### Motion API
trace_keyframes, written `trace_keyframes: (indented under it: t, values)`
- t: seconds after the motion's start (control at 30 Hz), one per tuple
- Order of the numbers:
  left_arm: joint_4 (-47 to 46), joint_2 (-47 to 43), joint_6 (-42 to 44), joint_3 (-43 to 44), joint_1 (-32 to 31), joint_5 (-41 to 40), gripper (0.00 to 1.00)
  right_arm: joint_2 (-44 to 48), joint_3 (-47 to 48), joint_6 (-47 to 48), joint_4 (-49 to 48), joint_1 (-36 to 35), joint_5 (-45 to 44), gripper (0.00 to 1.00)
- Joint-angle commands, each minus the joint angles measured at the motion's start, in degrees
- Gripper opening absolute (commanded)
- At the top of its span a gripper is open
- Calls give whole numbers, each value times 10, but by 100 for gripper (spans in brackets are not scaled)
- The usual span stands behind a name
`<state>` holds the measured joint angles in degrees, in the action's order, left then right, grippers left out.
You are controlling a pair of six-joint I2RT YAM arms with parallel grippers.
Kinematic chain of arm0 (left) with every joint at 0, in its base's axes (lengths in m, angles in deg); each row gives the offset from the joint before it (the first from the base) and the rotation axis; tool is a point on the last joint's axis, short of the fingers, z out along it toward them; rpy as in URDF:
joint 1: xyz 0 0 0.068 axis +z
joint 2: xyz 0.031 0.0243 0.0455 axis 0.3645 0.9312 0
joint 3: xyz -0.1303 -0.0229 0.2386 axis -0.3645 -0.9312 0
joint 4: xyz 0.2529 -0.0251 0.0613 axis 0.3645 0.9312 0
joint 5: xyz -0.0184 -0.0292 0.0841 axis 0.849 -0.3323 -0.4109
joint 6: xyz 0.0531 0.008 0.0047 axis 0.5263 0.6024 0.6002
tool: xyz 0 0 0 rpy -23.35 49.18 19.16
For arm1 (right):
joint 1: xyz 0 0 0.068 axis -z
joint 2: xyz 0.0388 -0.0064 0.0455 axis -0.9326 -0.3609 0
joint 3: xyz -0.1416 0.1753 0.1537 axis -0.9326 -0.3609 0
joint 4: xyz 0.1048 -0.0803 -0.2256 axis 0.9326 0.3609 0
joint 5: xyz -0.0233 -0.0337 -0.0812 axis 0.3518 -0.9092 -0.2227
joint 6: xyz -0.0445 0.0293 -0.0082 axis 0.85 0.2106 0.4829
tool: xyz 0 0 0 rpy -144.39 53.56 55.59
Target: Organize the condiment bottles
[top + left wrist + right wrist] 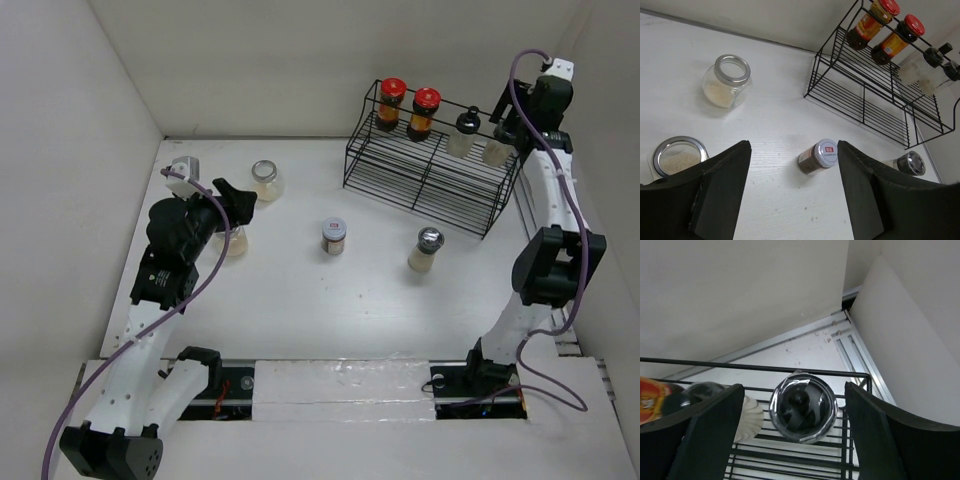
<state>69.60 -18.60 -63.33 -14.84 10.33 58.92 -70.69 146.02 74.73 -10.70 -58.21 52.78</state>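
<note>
Wrist-only: shaker (802, 410) between parted right jaws

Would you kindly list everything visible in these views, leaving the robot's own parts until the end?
sauce bottles: two, dark with red lids, left end of the rack's top shelf.
shakers with black caps: two, pale, right end of the same shelf.
wire rack: one, black, far right of the table.
glass jars: two, clear with pale contents, left side of the table; the nearer one is partly hidden.
spice jar: one, brown contents with a white lid, middle of the table.
shaker with silver cap: one, pale, on the table in front of the rack.
table: one, white.
left gripper: one, black, open and empty, above the table.
right gripper: one, black, open, fingers either side of the rightmost shaker's cap.
</note>
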Motion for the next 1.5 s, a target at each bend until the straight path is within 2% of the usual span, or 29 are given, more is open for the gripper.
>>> trace_keyframes:
  t: [0.0, 0.07, 0.2, 0.23, 0.27, 0.37, 0.4, 0.43, 0.5, 0.57, 0.7, 0.93, 1.03, 1.23, 1.47]
  values:
    - [-1, 4, 6, 9, -1, -34, 66, 93, 6, -1, -62, -17, 21, 88]
    - [9, 20, 1, 15, -1, -56, 69, 137, -20, -1, -76, -31, 27, 100]
    - [38, 60, 1, 27, -1, -98, 72, 239, -122, -20, -140, -89, 27, 100]
    - [38, 71, 1, 33, -1, -104, 74, 264, -154, -31, -156, -123, 27, 100]
    - [44, 82, -4, 41, -1, -110, 76, 288, -224, -41, -174, -141, 32, 100]
    - [66, 128, -10, 59, -1, -104, 79, 384, -341, -93, -264, -219, 47, 100]
    - [66, 138, -10, 67, -1, -104, 79, 419, -412, -119, -292, -239, 56, 100]
    - [73, 157, -16, 73, -1, -104, 81, 432, -442, -128, -332, -258, 66, 100]
    - [73, 178, -16, 99, -1, -104, 81, 449, -491, -128, -341, -317, 85, 100]
    - [73, 225, -16, 119, -1, -99, 85, 472, -511, -128, -319, -365, 80, 100]
    - [89, 333, -16, 210, -1, -104, 87, 543, -565, -103, -264, -418, 44, 100]
    - [158, 514, 26, 369, -20, -220, 88, 641, -621, -73, -216, -429, 26, 100]
    - [164, 565, 57, 397, -41, -253, 90, 646, -635, -73, -216, -434, 32, 100]
    - [164, 649, 77, 465, -47, -239, 93, 615, -636, -73, -216, -445, 43, 100]
    - [175, 707, 90, 527, -47, -276, 93, 604, -641, -73, -221, -450, 37, 100]
